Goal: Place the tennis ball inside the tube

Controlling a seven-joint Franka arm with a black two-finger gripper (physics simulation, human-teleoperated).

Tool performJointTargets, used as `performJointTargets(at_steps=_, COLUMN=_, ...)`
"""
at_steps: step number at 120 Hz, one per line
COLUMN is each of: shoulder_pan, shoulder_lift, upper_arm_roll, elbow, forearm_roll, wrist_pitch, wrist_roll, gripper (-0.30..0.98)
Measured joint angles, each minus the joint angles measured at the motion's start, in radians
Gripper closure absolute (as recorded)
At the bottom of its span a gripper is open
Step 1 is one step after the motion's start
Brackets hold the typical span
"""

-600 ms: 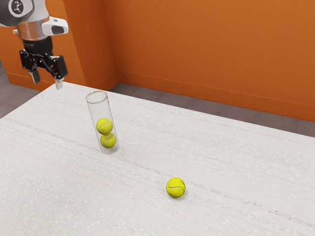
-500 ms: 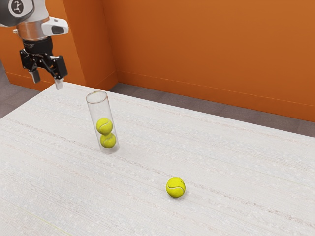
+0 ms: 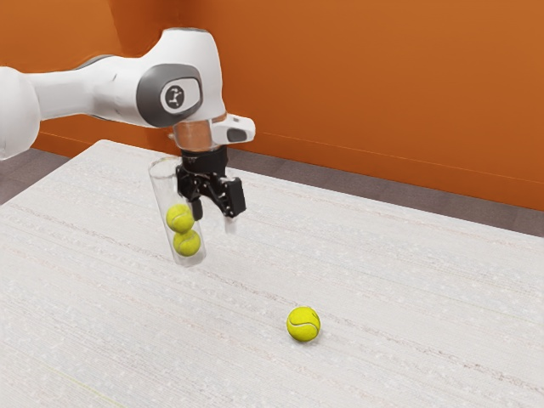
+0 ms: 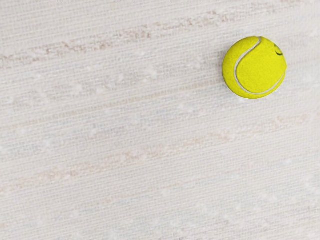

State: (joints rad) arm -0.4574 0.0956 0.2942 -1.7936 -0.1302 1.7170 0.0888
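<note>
My claw has swung in from the far corner and now hangs above the table, its 2 fingers spread with nothing between them. That carries me toward the pick, but by my judgement I am only at the approach, with the grasp and the drop still to do.

Nearest me in the exterior view is the tube, upright, its rim partly hidden behind my claw; I can't tell how much room lies between us. It hasn't moved. Inside, 2 tennis balls are stacked, with space above for 1 more, I think.

Farther out, toward the exterior view's right, the loose tennis ball rests on the table, well apart from the tube and where it was before. The wrist view has it off to the side, so I should shift across to line up before lowering, or a finger could nudge it into a roll. On the way back, the tube's tall wall is my main hazard: I'd lift the ball above the rim first. Farthest off, the orange wall stands beyond the table.
</note>
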Motion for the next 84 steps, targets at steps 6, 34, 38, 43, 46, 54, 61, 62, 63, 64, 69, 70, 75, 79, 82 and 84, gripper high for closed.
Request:
performJointTargets(at_steps=6, shoulder_pan=-0.002, shoulder_lift=0.034, upper_arm_roll=0.0, elbow=-0.011, forearm_roll=-0.026, wrist_pitch=0.032, wrist_roll=-0.008, gripper=0.0)
performJointTargets(at_steps=34, shoulder_pan=-0.056, shoulder_lift=0.179, upper_arm_roll=0.0, elbow=-0.039, forearm_roll=-0.073, wrist_pitch=0.147, wrist_roll=-0.035, gripper=0.0)
performJointTargets(at_steps=38, shoulder_pan=-0.064, shoulder_lift=0.198, upper_arm_roll=-0.001, elbow=-0.04, forearm_roll=-0.075, wrist_pitch=0.166, wrist_roll=-0.037, gripper=0.0)
performJointTargets(at_steps=43, shoulder_pan=-0.075, shoulder_lift=0.22, upper_arm_roll=-0.002, elbow=-0.04, forearm_roll=-0.082, wrist_pitch=0.188, wrist_roll=-0.04, gripper=0.0)
performJointTargets(at_steps=46, shoulder_pan=-0.081, shoulder_lift=0.231, upper_arm_roll=-0.002, elbow=-0.04, forearm_roll=-0.086, wrist_pitch=0.2, wrist_roll=-0.042, gripper=0.0)
performJointTargets(at_steps=54, shoulder_pan=-0.097, shoulder_lift=0.258, upper_arm_roll=-0.003, elbow=-0.039, forearm_roll=-0.097, wrist_pitch=0.232, wrist_roll=-0.046, gripper=0.0)
performJointTargets(at_steps=61, shoulder_pan=-0.108, shoulder_lift=0.28, upper_arm_roll=-0.005, elbow=-0.039, forearm_roll=-0.11, wrist_pitch=0.259, wrist_roll=-0.049, gripper=0.0)
performJointTargets(at_steps=62, shoulder_pan=-0.109, shoulder_lift=0.283, upper_arm_roll=-0.005, elbow=-0.038, forearm_roll=-0.113, wrist_pitch=0.263, wrist_roll=-0.05, gripper=0.0)
performJointTargets(at_steps=63, shoulder_pan=-0.11, shoulder_lift=0.286, upper_arm_roll=-0.005, elbow=-0.038, forearm_roll=-0.115, wrist_pitch=0.267, wrist_roll=-0.05, gripper=0.0)
performJointTargets(at_steps=64, shoulder_pan=-0.111, shoulder_lift=0.29, upper_arm_roll=-0.005, elbow=-0.038, forearm_roll=-0.118, wrist_pitch=0.271, wrist_roll=-0.05, gripper=0.0)
performJointTargets(at_steps=69, shoulder_pan=-0.117, shoulder_lift=0.306, upper_arm_roll=-0.006, elbow=-0.036, forearm_roll=-0.128, wrist_pitch=0.29, wrist_roll=-0.052, gripper=0.0)
performJointTargets(at_steps=70, shoulder_pan=-0.118, shoulder_lift=0.309, upper_arm_roll=-0.006, elbow=-0.036, forearm_roll=-0.131, wrist_pitch=0.294, wrist_roll=-0.052, gripper=0.0)
performJointTargets(at_steps=75, shoulder_pan=-0.122, shoulder_lift=0.322, upper_arm_roll=-0.006, elbow=-0.034, forearm_roll=-0.143, wrist_pitch=0.31, wrist_roll=-0.053, gripper=0.0)
performJointTargets(at_steps=79, shoulder_pan=-0.127, shoulder_lift=0.331, upper_arm_roll=-0.006, elbow=-0.033, forearm_roll=-0.15, wrist_pitch=0.322, wrist_roll=-0.054, gripper=0.0)
performJointTargets(at_steps=82, shoulder_pan=-0.13, shoulder_lift=0.337, upper_arm_roll=-0.006, elbow=-0.032, forearm_roll=-0.155, wrist_pitch=0.331, wrist_roll=-0.055, gripper=0.0)
performJointTargets(at_steps=84, shoulder_pan=-0.133, shoulder_lift=0.342, upper_arm_roll=-0.006, elbow=-0.031, forearm_roll=-0.157, wrist_pitch=0.337, wrist_roll=-0.055, gripper=0.0)
